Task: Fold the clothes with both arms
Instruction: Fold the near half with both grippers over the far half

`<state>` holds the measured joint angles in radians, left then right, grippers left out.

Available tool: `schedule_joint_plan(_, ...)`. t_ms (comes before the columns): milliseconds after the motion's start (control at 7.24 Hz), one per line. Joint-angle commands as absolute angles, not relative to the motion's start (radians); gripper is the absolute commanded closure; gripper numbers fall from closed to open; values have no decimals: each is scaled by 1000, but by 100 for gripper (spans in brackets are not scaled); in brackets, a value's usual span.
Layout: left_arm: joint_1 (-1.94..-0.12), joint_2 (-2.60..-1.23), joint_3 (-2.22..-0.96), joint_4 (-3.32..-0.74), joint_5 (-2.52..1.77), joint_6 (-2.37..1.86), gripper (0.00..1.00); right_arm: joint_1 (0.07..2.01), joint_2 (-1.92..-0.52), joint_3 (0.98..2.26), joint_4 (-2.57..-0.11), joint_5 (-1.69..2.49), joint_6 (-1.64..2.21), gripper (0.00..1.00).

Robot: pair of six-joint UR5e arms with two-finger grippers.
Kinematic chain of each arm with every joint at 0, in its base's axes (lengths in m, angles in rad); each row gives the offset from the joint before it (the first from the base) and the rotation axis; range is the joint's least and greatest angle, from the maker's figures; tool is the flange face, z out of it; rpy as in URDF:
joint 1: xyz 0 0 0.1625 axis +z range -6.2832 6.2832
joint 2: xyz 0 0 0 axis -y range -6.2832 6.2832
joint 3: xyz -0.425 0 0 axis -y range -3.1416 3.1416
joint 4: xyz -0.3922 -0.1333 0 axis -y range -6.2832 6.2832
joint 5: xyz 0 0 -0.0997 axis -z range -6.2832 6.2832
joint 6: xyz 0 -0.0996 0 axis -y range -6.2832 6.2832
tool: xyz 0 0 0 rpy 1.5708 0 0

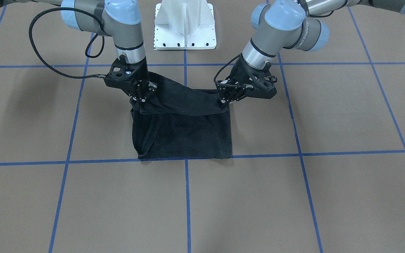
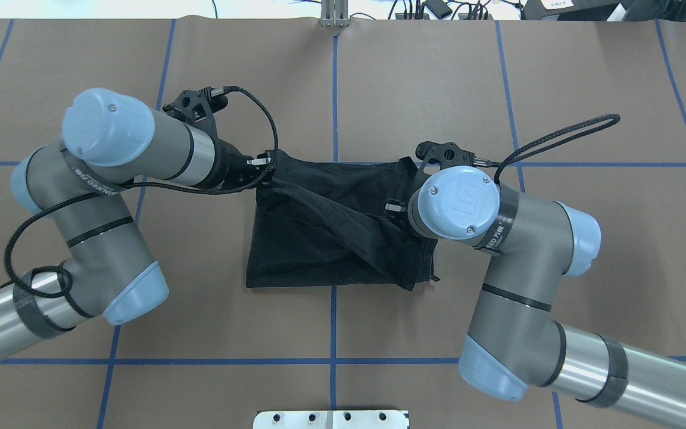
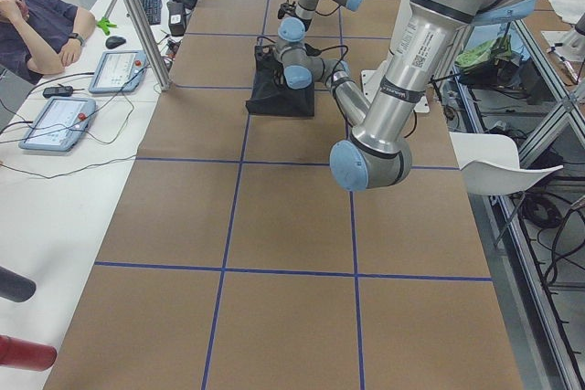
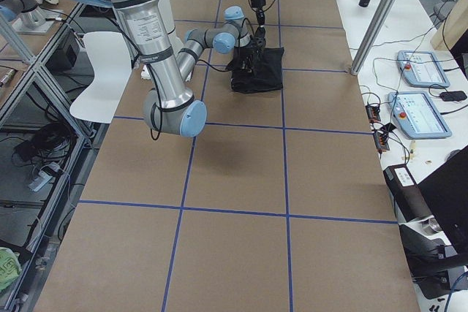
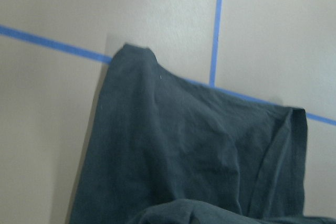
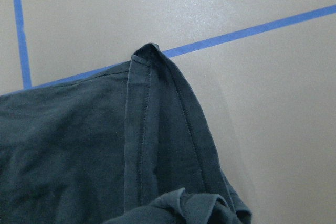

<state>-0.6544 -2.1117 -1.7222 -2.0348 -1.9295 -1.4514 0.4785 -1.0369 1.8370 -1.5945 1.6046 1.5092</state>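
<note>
Left gripper (image 1: 224, 101) is pinched tight on the T-shirt (image 1: 188, 133), clamping one raised corner. Right gripper (image 1: 141, 100) is clamped on the other raised corner, jaws nearly together with cloth between them. Count it up: left arm (image 1: 269, 45) and right arm (image 1: 128, 35) make two, two grippers, one T-shirt. The shirt is plain black, folded to a rough rectangle at the middle of the brown table (image 1: 294, 196). Its edge away from the robot lies flat along a blue tape line (image 1: 276, 154). The robot-side edge hangs lifted, sagging between the two grippers. A double-stitched hem (image 6: 139, 129) shows in the right wrist view.
</note>
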Motion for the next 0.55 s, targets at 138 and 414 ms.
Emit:
schedule_joint_plan(138, -699, -2203, -1541, -2040, -1925, -1378, 100, 526, -947, 1689, -1594, 1606, 1483, 100)
schedule_joint_plan(414, -709, -2218, -1480, -2043, -1910, -1336, 100, 555, -887, 1593, -1592, 1621, 1474, 100)
